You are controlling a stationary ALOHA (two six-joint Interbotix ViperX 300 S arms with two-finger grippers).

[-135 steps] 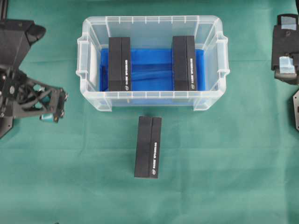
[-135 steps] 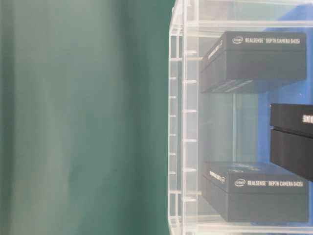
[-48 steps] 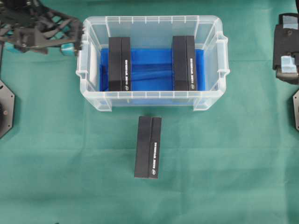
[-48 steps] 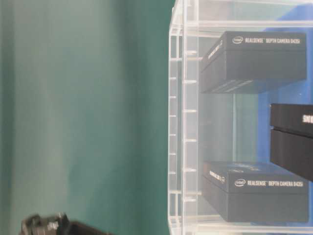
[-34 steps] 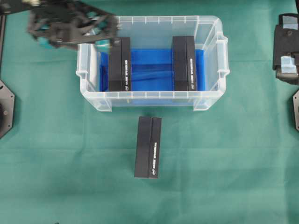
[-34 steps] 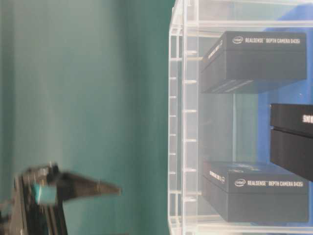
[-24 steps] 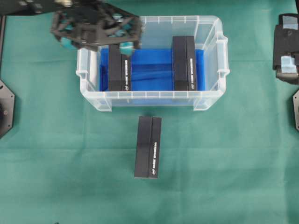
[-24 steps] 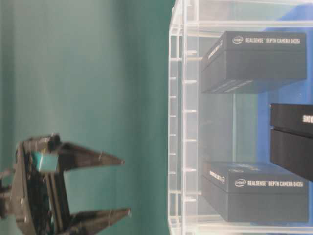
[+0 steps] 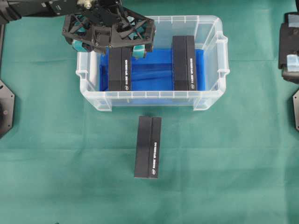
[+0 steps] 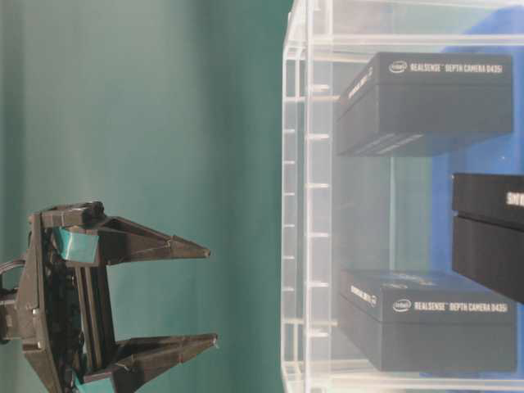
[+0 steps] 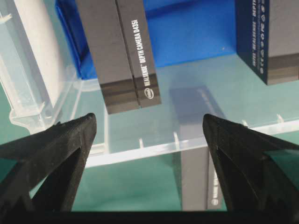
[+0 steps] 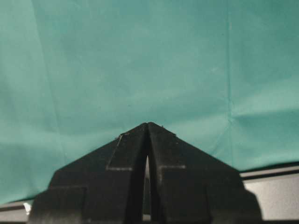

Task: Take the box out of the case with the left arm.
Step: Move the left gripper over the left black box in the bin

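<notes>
Two boxes in case; left gripper splayed wide above left box, far end, touching nothing. Right gripper pinched closed.

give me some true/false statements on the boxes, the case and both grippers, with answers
1. Two boxes stand in the case. True.
2. The left gripper is shut on a box. False: it is open above the left box, holding nothing.
3. A third box lies on the cloth outside the case. True.
4. The right gripper is open. False: it is shut, over bare cloth.
5. The case has a red lining. False: the lining is blue.
</notes>
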